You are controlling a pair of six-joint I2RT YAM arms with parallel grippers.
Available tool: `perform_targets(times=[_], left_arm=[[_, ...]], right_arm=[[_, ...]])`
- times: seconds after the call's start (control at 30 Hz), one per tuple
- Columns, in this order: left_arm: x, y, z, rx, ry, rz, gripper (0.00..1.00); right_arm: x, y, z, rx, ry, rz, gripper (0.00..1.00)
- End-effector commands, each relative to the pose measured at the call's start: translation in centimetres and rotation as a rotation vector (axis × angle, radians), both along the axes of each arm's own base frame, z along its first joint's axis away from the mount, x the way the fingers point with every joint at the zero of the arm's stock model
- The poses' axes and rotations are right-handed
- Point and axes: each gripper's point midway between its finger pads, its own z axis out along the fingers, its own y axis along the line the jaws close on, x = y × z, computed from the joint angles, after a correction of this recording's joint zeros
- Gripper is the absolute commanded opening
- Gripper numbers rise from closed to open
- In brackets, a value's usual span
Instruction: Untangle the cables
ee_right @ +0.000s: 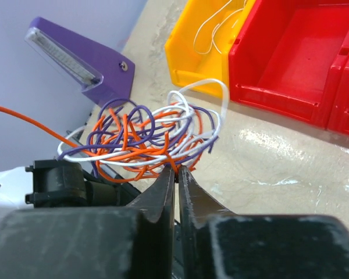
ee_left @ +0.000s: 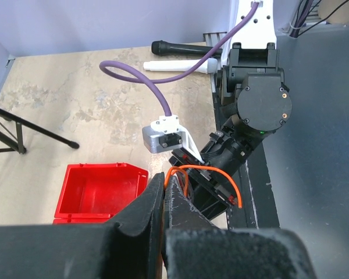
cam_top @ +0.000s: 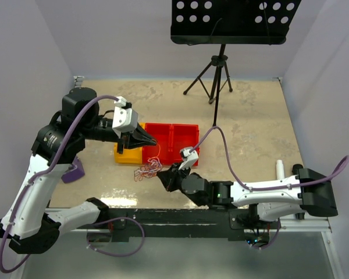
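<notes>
The cables (cam_top: 148, 169) are a small tangle of thin orange, purple and white wires held up above the table in front of the bins; the right wrist view shows it close up (ee_right: 145, 135). My left gripper (cam_top: 153, 141) hovers over the bins, shut on one orange wire (ee_left: 218, 172) that loops out from its tips (ee_left: 164, 177). A thin orange strand (cam_top: 157, 153) runs from it down to the tangle. My right gripper (cam_top: 161, 176) is at the tangle's near right side, its tips (ee_right: 176, 168) shut on an orange strand of the tangle.
A yellow bin (cam_top: 128, 157) holding a loose white wire (ee_right: 220, 23) stands beside two red bins (cam_top: 173, 141). A purple wedge-shaped block (cam_top: 74, 172) lies at the left. A music stand's tripod (cam_top: 216, 78) is at the back. A white tube (cam_top: 280, 169) lies at the right.
</notes>
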Motion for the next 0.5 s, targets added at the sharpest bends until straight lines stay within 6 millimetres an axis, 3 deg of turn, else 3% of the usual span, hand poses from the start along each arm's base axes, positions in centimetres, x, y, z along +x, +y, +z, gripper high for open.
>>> perform_targets(times=[0.0, 0.23, 0.47], left_arm=[[-1.1, 0.1, 2.5, -0.055, -0.03, -0.015, 0.0], [-1.3, 0.5, 3.3, -0.063, -0.052, 0.008, 0.0], [0.1, 2.0, 6.1, -0.053, -0.212, 0.131, 0.0]], right_arm=[[1.1, -0.4, 4.2, 0.117, -0.029, -0.069, 0.0], [1.1, -1.7, 2.5, 0.09, 0.009, -0.099, 0.0], [1.2, -5.7, -1.3, 0.026, 0.115, -0.209, 0.0]])
